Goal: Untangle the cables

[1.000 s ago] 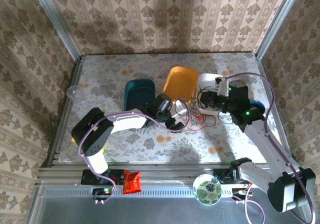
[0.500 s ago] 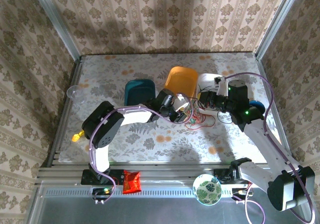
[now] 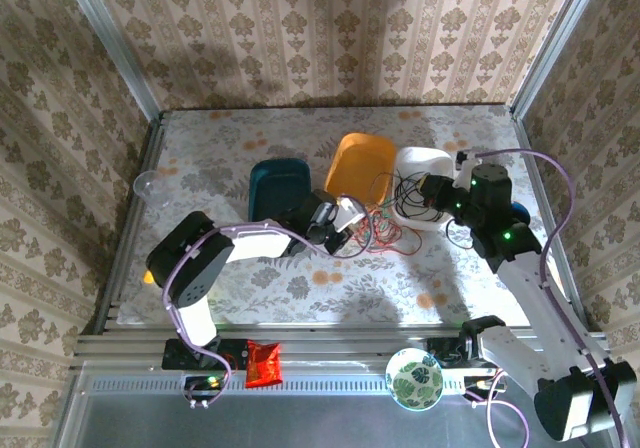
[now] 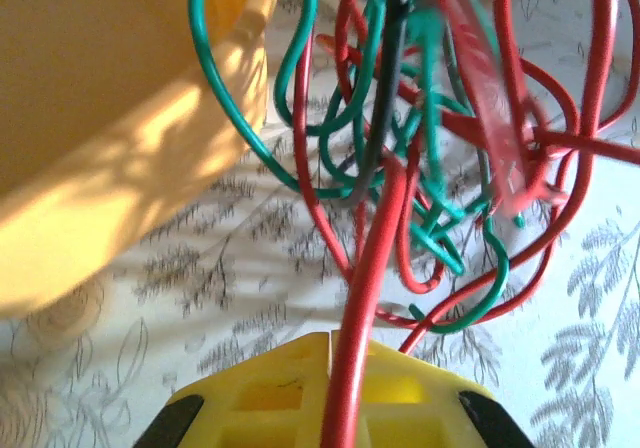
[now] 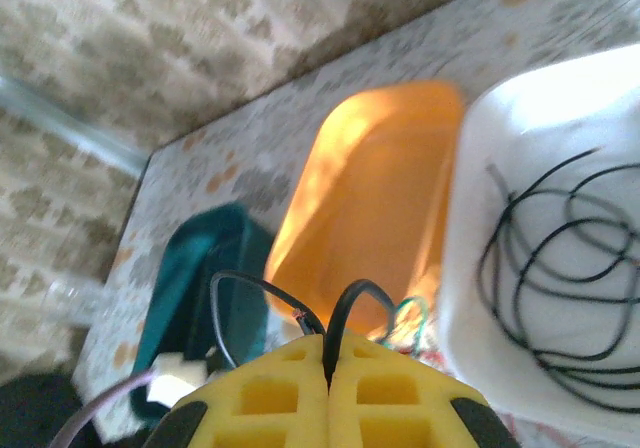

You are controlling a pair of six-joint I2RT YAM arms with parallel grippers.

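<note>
The left claw (image 4: 335, 373) is seen clamped on the red cable (image 4: 378, 258); the right claw (image 5: 328, 368), on the black cable (image 5: 343, 306).

No text or number can be read. The red packet (image 3: 264, 363) by the left arm base (image 3: 192, 351) has marks too small to read.

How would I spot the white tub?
On the table, a teal tub, an orange tub and a white tub stand in a row. The white tub is at the right end. Only it has black wire coiled inside.
</note>
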